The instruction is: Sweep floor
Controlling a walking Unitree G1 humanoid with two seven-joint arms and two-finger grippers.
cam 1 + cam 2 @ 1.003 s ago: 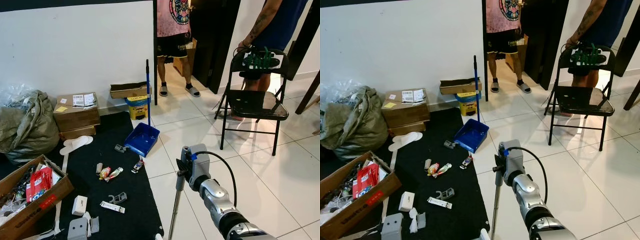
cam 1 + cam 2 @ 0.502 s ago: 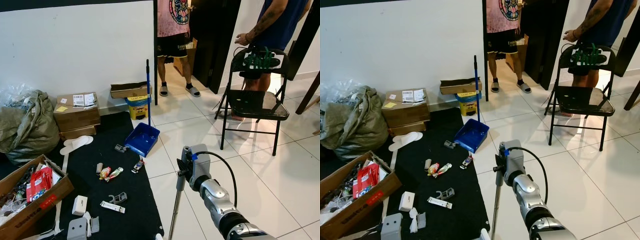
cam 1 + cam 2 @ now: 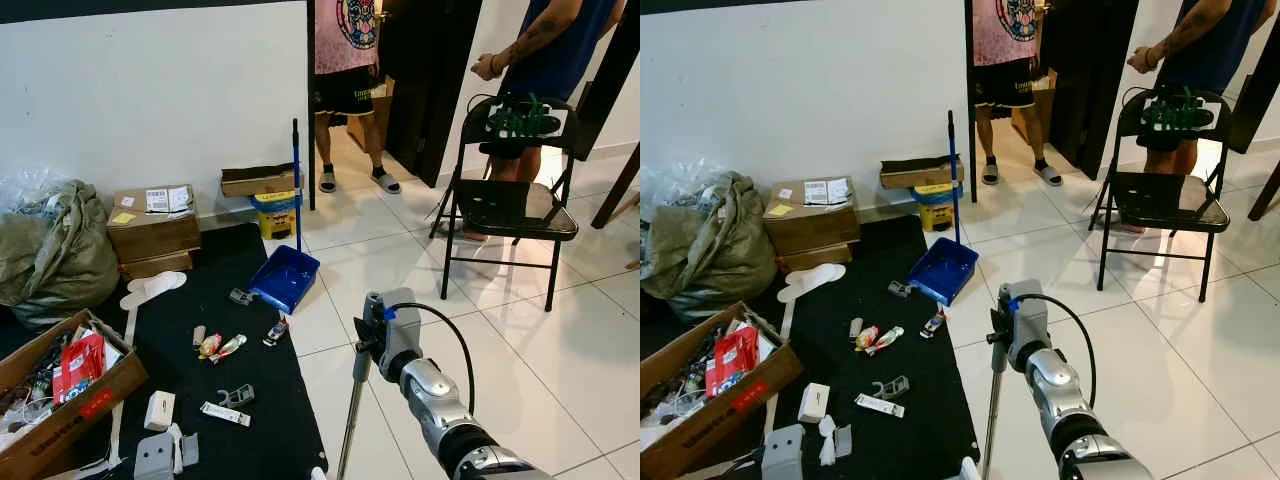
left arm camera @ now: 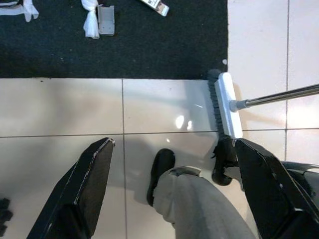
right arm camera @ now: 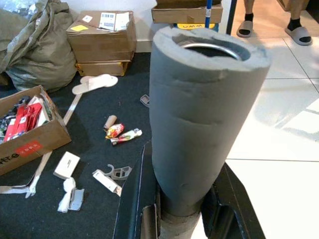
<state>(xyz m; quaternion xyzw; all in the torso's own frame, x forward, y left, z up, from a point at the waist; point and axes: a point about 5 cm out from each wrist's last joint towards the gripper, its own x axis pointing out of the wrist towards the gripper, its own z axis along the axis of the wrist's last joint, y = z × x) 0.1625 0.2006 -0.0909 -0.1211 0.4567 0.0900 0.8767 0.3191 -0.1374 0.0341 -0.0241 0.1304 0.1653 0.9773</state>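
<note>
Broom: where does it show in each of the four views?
Left eye view: broom handle at lower centre, in the right gripper.
Right eye view: broom likewise, lower centre.
Left wrist view: white head on tile beside the black mat.
Right wrist view: grey foam grip, centre.
Shared landmark: the black mat.

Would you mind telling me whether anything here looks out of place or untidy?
Yes. Small litter lies scattered across the black mat: wrappers, a white box, a tube and plastic clips. A lone white slipper lies beside the stacked cartons. The right gripper holds the broom handle.
</note>
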